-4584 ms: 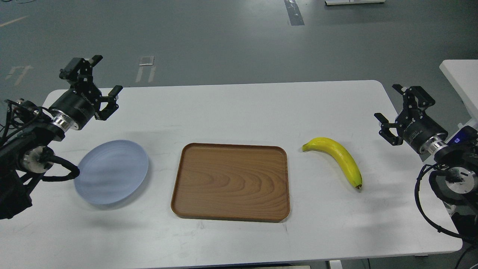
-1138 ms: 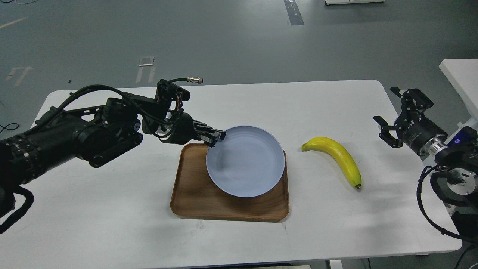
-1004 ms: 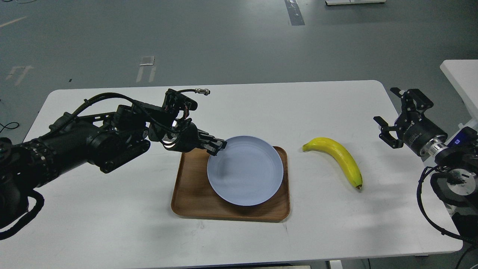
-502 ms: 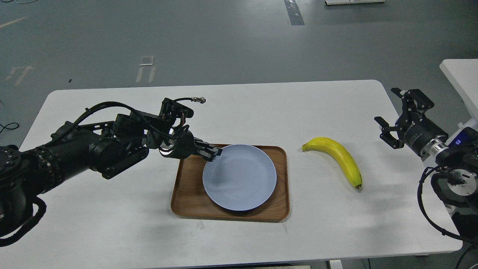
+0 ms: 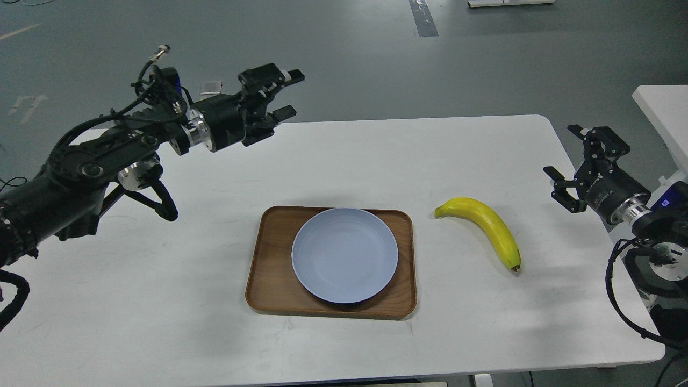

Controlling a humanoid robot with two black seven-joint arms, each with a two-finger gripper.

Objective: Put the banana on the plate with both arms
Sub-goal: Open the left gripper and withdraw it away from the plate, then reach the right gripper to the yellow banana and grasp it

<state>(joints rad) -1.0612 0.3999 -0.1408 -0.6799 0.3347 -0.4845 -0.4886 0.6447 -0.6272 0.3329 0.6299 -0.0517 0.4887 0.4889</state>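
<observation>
Moved: left end effector [image 5: 284,94], now spread, off plate [image 5: 344,255]. Plate: on tray [image 5: 269,279]. Banana [image 5: 486,226]: on desk [image 5: 376,156], unplaced. Right end effector [image 5: 570,166]: spread, idle.

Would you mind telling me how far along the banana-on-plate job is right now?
Done: the round pale blue plate sits inside the brown wooden tray. In hand: nothing; the left gripper is open and raised above the table's far edge, and the right gripper is open too. Left: the curved yellow banana lies on the white table right of the tray, untouched.
</observation>
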